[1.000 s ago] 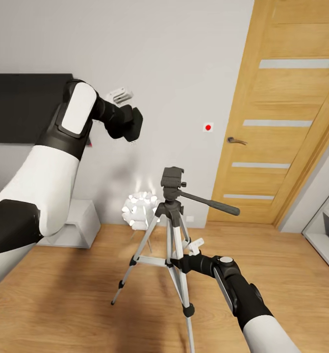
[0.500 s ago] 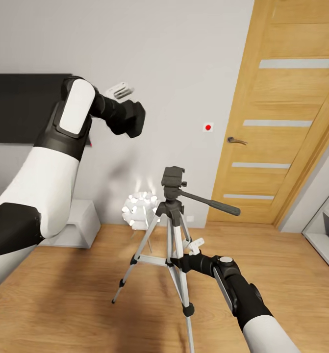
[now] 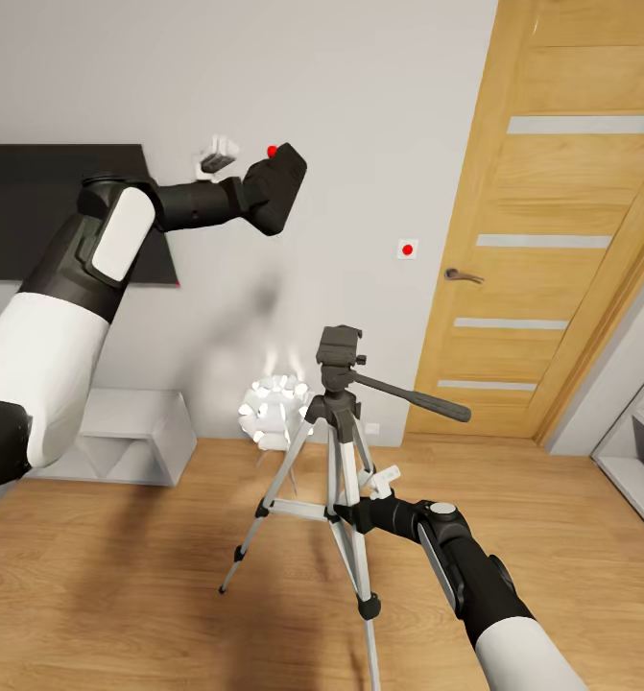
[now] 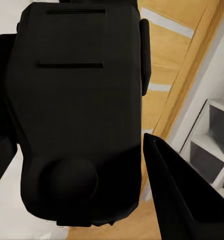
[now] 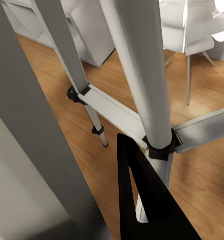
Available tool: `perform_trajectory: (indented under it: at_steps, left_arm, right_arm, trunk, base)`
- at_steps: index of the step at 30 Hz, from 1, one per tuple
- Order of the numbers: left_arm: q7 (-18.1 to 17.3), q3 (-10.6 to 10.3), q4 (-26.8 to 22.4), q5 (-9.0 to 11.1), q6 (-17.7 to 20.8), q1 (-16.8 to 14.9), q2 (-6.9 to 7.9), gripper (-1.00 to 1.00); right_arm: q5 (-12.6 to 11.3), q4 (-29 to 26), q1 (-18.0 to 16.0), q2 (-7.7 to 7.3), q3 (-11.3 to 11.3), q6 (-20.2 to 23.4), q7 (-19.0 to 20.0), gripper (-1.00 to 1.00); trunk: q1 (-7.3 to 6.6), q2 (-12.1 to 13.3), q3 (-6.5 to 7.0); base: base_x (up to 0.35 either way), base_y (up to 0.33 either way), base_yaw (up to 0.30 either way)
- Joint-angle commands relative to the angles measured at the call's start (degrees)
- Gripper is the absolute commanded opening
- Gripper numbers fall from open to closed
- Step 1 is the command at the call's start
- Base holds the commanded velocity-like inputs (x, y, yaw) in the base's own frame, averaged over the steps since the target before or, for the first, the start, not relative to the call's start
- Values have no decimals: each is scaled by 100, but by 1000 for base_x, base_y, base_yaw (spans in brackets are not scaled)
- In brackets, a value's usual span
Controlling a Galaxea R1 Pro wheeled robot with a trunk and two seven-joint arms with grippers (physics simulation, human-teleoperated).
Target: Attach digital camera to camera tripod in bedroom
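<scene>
Where our right arm reaches low and forward, we list first the right gripper (image 3: 362,516), its jaws set around a silver leg of the camera tripod (image 3: 339,451); the right wrist view shows only one dark finger (image 5: 142,200), beside that leg, with the collar where the cross braces meet on the centre column beyond, and the other finger hidden, so we record it as clamped on the tripod. The tripod stands upright on the light wood floor (image 3: 149,595), legs spread, dark grey head bare on top, pan handle pointing toward the door (image 3: 561,221).

Item, higher and to our left: the left gripper (image 3: 264,197), jaws closed on the digital camera (image 3: 278,187), held well above the tripod head and off to its left, red dot uppermost. The left wrist view shows the camera's black body (image 4: 76,115) between the fingers (image 4: 187,200).

Item, beyond: white spiky lamp (image 3: 274,411), low white cabinet (image 3: 130,437), white wall plate (image 3: 407,250) with red dot, dark panel (image 3: 34,202) on the wall.
</scene>
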Motion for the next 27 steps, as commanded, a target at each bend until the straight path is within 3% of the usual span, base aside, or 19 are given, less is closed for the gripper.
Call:
perform_trajectory:
  at_steps: [1,4,6,10,11,13,14,17,18,20,21,22,23,25,27]
  left_arm:
    - [-45,-22,8,-17,-21,1,9,-100]
    - [-82,-71,32,-79,-106,67,11,-100]
    - [-103,-250,34,-189,-163,115,23,-100]
    - [-241,-1025,-14,-738,-197,154,57,-100]
    - [-415,-1342,-89,-1040,-199,156,59,-100]
    - [-713,-1608,-198,-1394,-203,157,52,-100]
    - [-1115,-1784,-307,-1783,-213,158,42,-100]
    - [-1799,-1934,-433,-2403,-232,159,27,-100]
    - [-2226,-1989,-487,-2808,-248,159,18,-100]
    - [-2596,-2008,-534,-3160,-288,159,20,-100]
    - [-2910,-1938,-597,-3428,-388,159,31,-100]
    - [-3222,-1723,-704,-3672,-566,159,50,-100]
    - [-3349,-1488,-793,-3778,-699,159,58,-100]
    - [-3440,-1230,-889,-3847,-822,159,61,-100]
    - [-3538,-792,-1042,-3915,-979,159,52,-100]
  right_arm:
    - [152,-2,-3,4,-7,-9,31,-100]
    - [152,-2,-3,0,-7,-9,31,-100]
    - [159,-2,-3,-1,-7,-9,37,-100]
    - [172,-2,-3,-3,-7,-9,49,-100]
    - [175,-2,-3,-3,-7,-9,53,-100]
    - [176,-2,-3,-5,-7,-9,58,-100]
    - [177,-2,-3,-9,-7,-9,61,-100]
    - [176,-2,-3,-19,-7,-9,63,-100]
    - [176,-2,-5,-21,-7,-9,64,-100]
    - [173,-2,-4,-22,-7,-9,61,-100]
    - [173,-2,-4,-20,-7,-9,60,-100]
    - [171,-2,-3,-16,-7,-9,59,-100]
    - [171,-2,-3,-15,-7,-9,58,-100]
    - [171,-2,-3,-14,-7,-9,58,-100]
    - [171,-2,-5,-17,-7,-9,57,-100]
  trunk:
    - [4,-12,-13]
    - [4,-12,-13]
    - [4,-12,-13]
    - [4,-12,-13]
    - [4,-12,-13]
    - [4,-12,-13]
    - [4,-12,-13]
    - [4,-12,-13]
    - [4,-12,-13]
    - [4,-12,-13]
    - [4,-12,-13]
    - [4,-12,-13]
    - [4,-12,-13]
    - [4,-12,-13]
    - [4,-12,-13]
  base:
    - [0,0,0]
    - [0,0,0]
    - [0,0,0]
    - [0,0,0]
    - [0,0,0]
    - [0,0,0]
    - [0,0,0]
    - [0,0,0]
    - [0,0,0]
    - [0,0,0]
    - [0,0,0]
    - [0,0,0]
    - [0,0,0]
    - [0,0,0]
    - [0,0,0]
